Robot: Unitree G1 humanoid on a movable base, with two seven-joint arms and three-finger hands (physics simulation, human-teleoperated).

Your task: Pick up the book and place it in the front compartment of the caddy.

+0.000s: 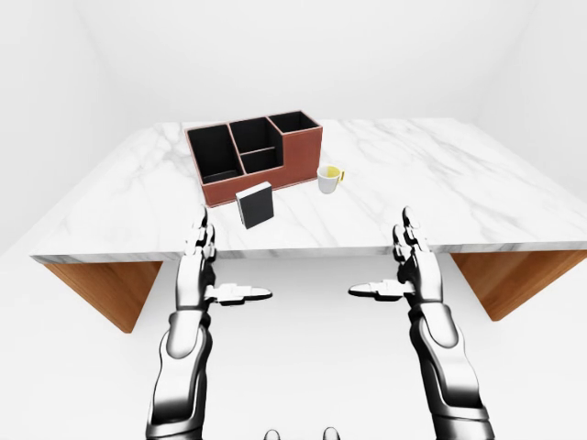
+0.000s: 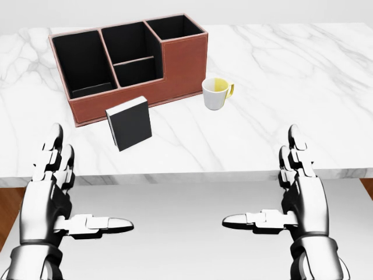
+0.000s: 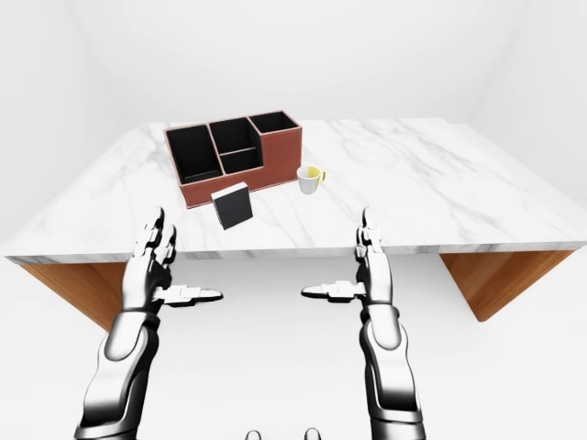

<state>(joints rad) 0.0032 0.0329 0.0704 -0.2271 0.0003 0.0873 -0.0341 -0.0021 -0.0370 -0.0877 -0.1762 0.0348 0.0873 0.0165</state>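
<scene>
1. White walls surround a marble table with wooden sides
2. On it, toward 11 o'clock in the head view, sits the brown caddy with black compartments
3. At the caddy's 6 o'clock stands the black book, upright and slightly tilted, just beside the caddy wall, held by nothing
4. At the book's 2 o'clock, near the caddy's right corner, is a white cup with a yellow inside
5. Left hand hovers at 8 o'clock below the table edge, fingers straight and pointing up, thumb out toward the right, spread wide and empty
6. Right hand mirrors it at 4 o'clock, fingers up, thumb out toward the left, also spread and empty
</scene>
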